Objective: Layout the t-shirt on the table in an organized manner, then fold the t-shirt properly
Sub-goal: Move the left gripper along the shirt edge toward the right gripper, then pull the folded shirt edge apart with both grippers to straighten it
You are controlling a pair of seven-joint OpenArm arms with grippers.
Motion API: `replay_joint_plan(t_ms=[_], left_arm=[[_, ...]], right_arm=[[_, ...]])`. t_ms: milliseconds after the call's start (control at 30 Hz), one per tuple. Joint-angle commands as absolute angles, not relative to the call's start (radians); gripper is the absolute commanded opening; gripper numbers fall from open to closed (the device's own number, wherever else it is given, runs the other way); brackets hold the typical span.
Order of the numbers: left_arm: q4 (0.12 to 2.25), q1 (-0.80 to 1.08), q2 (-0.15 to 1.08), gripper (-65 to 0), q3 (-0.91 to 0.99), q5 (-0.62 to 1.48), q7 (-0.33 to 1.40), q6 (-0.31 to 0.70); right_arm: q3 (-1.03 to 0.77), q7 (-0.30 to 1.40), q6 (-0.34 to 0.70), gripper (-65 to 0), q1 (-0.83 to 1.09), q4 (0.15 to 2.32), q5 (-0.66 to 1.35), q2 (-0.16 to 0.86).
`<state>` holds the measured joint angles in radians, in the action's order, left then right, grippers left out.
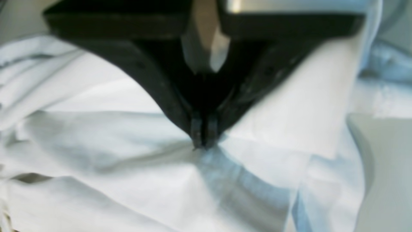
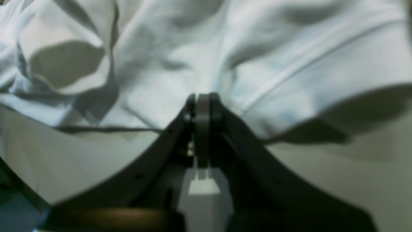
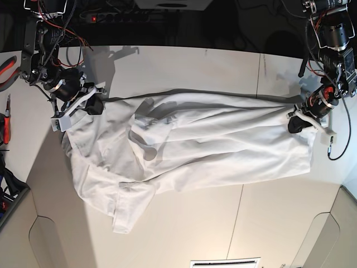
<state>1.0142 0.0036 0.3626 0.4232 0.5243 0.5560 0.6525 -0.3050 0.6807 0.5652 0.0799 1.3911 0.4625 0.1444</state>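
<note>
The white t-shirt lies wrinkled and stretched sideways across the off-white table. One sleeve trails toward the front left. My left gripper is at the shirt's right end. In the left wrist view the left gripper is shut on a pinch of the t-shirt, and folds radiate from its tips. My right gripper is at the shirt's upper left corner. In the right wrist view the right gripper is shut on the edge of the t-shirt, above the bare table.
Red-handled pliers and a screwdriver lie at the far left edge. A power strip and cables run behind the table's back edge. Bare tabletop lies in front of the shirt, crossed by thin dark seams.
</note>
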Motion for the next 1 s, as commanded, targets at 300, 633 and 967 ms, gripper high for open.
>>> replay_joint_plan(t_ms=[300,633,967], left_arm=[[1.040,0.064,0.397,-64.6,0.427,0.566,0.654,0.698],[1.040,0.063,0.397,-64.6,0.427,0.566,0.651,0.698],[1.040,0.053,0.397,-64.6,0.427,0.565,0.653,0.698]], right_arm=[[-0.363,0.711,0.582,-65.0,0.192,1.536,0.606,0.154],[-0.301,0.667,0.576,-65.0,0.048,1.618,0.513,0.152],[-0.073,0.614,0.517,-65.0,-0.190,1.214,0.314,0.152]])
